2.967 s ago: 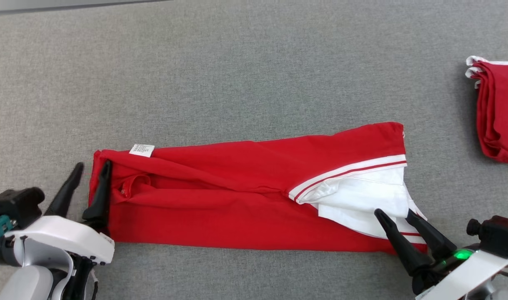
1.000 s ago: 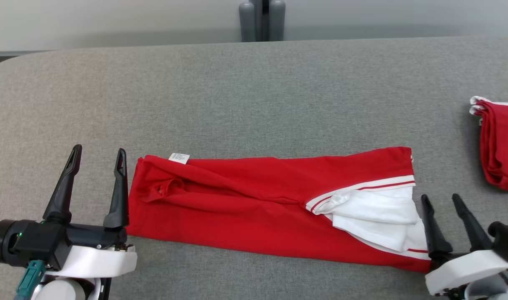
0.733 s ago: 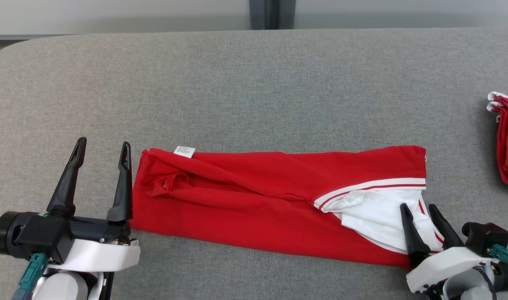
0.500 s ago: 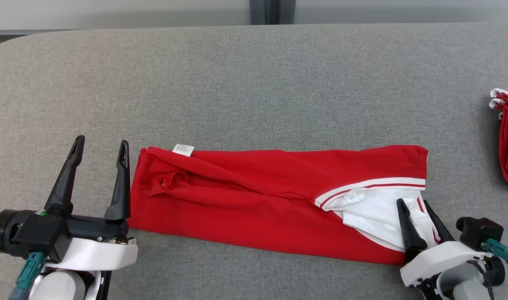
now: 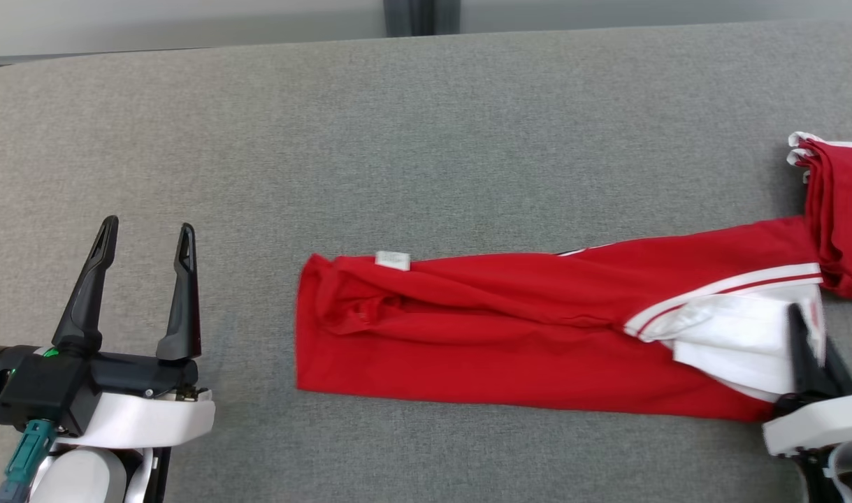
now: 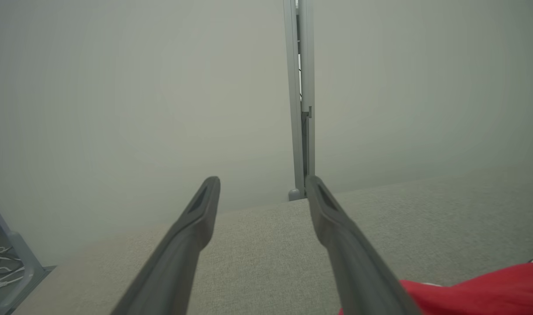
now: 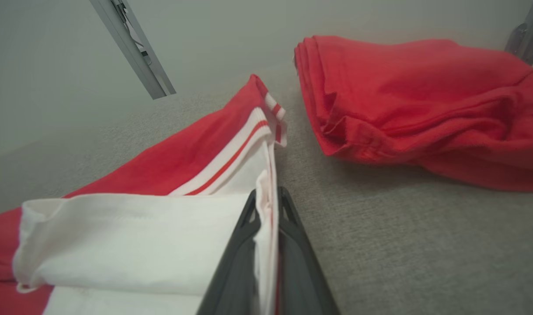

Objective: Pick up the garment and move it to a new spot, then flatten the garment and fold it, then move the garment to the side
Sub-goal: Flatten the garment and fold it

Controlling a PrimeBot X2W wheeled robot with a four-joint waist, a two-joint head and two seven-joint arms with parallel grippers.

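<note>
Soft, even light on the grey desk (image 5: 426, 140), shadows faint. In the head view the garment (image 5: 467, 335) is slightly softened by motion blur near the right gripper. Both wrist views are hazy, the left claw (image 6: 262, 186) and right claw (image 7: 267, 195) out of focus

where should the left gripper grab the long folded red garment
Take the long folded red garment by its short end, coming from the robot's left: that end lies flat, free, facing the open left gripper; the right gripper pinches the white-trimmed end.
</note>
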